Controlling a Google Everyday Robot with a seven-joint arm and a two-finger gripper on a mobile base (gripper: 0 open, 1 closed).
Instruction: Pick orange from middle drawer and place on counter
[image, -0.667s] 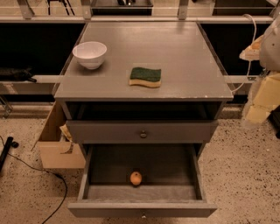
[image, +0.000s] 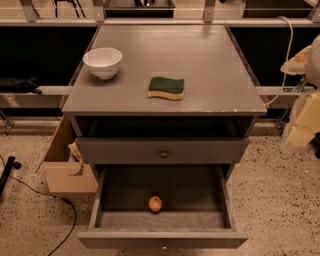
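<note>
The orange (image: 155, 203) lies inside the open middle drawer (image: 105, 200), near the middle of its floor, a little toward the front. The drawer is pulled out low at the front of the cabinet, with a small knob (image: 163, 246) on its front. The counter (image: 210, 60) is the grey top of the cabinet. My gripper (image: 303, 125) is a blurred pale shape at the right edge of the view, beside the cabinet at about the height of the counter's front edge. It is well apart from the orange and holds nothing that I can see.
A white bowl (image: 103, 62) stands at the counter's left. A green-and-yellow sponge (image: 166, 87) lies near its front middle. A closed drawer front with a round knob (image: 163, 154) sits above the open drawer. A cardboard box (image: 62, 165) and a black cable (image: 45, 197) lie left on the floor.
The arm at the right edge has shifted slightly downward. The orange, the drawer and the things on the counter have not moved.
</note>
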